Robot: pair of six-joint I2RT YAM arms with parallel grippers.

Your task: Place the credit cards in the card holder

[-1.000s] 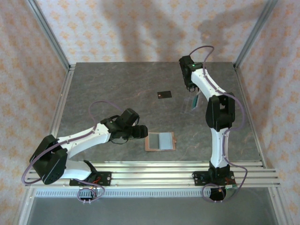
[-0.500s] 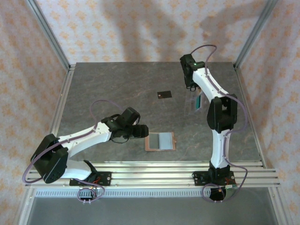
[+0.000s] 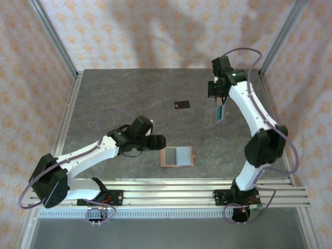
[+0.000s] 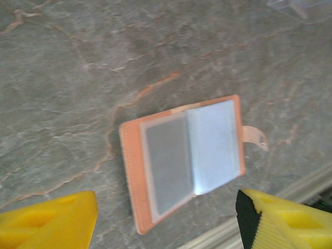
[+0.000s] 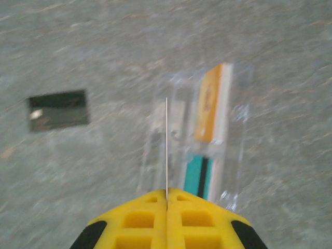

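Observation:
The card holder (image 3: 177, 156) (image 4: 181, 166) lies open near the table's front edge, orange-brown with clear sleeves. My left gripper (image 3: 158, 143) (image 4: 167, 220) hovers just left of it, open, its yellow fingers apart with nothing between them. A black credit card (image 3: 181, 105) (image 5: 57, 110) lies flat mid-table. My right gripper (image 3: 218, 100) (image 5: 166, 193) is shut on a thin credit card (image 5: 166, 145) seen edge-on, so I cannot tell its colour. Below it a clear rack (image 5: 236, 129) holds a teal card (image 5: 194, 176) (image 3: 220, 111) and an orange-red card (image 5: 210, 111).
Aluminium rails (image 3: 171, 188) run along the near edge just in front of the card holder. Frame posts stand at the table's back corners, and patterned walls close in the back and sides.
The right arm's elbow has swung out to the right and its gripper has shifted slightly right over the clear rack. The left arm has edged a little towards the card holder.

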